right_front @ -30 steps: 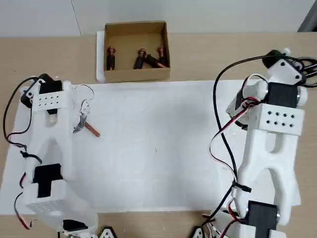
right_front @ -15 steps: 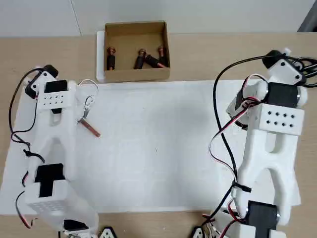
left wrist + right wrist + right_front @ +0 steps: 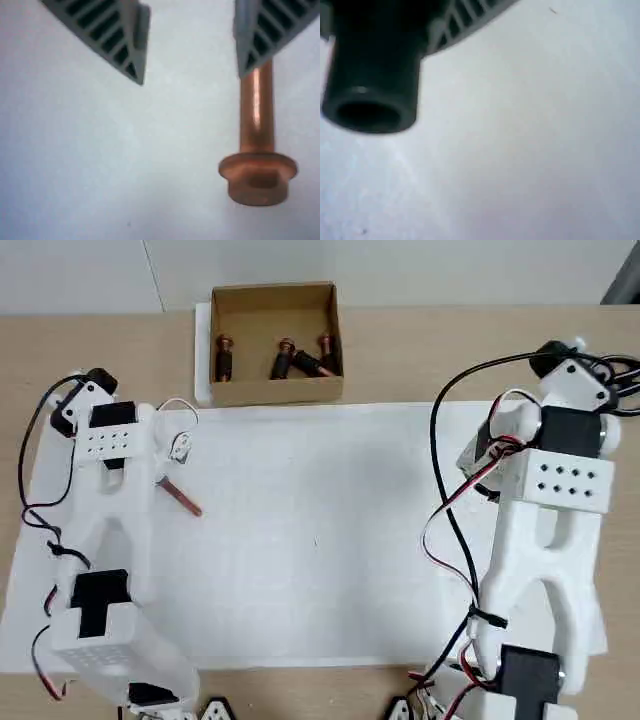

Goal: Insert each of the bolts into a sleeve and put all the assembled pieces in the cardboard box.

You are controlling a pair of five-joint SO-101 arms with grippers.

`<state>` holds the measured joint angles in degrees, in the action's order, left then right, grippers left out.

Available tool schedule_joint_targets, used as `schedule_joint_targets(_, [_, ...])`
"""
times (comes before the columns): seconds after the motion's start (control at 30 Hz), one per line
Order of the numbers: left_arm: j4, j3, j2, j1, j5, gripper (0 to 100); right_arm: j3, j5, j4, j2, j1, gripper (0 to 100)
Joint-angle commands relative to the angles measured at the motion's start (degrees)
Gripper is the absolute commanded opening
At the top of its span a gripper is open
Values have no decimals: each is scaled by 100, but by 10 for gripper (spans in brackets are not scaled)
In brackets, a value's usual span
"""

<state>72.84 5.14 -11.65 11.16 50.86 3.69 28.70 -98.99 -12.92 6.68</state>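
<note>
Left wrist view: left gripper [image 3: 192,72], jaws spread, hangs over the flanged copper bolt [image 3: 256,150] lying on the white foam sheet [image 3: 320,570], apparently lined up to grasp it. Right gripper [image 3: 478,462] pinches a black tubular sleeve [image 3: 370,85], bore exposed, probably to receive the bolt.

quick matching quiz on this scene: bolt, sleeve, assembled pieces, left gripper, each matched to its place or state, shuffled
Things:
1. bolt
2. sleeve
3. assembled pieces
4. left gripper

Places or states:
a. in the box
b. open, above the mat
c. held in the right gripper
d. lying on the mat

Pairs: 1-d, 2-c, 3-a, 4-b
</note>
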Motion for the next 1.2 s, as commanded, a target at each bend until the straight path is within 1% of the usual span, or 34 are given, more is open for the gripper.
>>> schedule_joint_targets(0.0, [-97,-48,-114,9,-26,118,35,-44,-57,-31,40,3])
schedule_joint_targets(0.13, [-62,-57,-440,26,-26,118,35,-44,-57,-31,40,3])
schedule_joint_targets(0.37, [-114,-57,-571,325,-35,118,35,-44,-57,-31,40,3])
schedule_joint_targets(0.7, [-580,-57,-712,290,-35,118,35,-44,-57,-22,40,3])
schedule_joint_targets(0.83, [-703,-66,-1046,290,-246,118,35,-44,-57,-22,40,3])
schedule_joint_targets(1.07, [-554,-57,-1240,299,-255,118,35,-44,-57,-22,40,3])
schedule_joint_targets(1.17, [-369,-57,-1187,220,-246,118,35,-44,-57,-22,40,3])
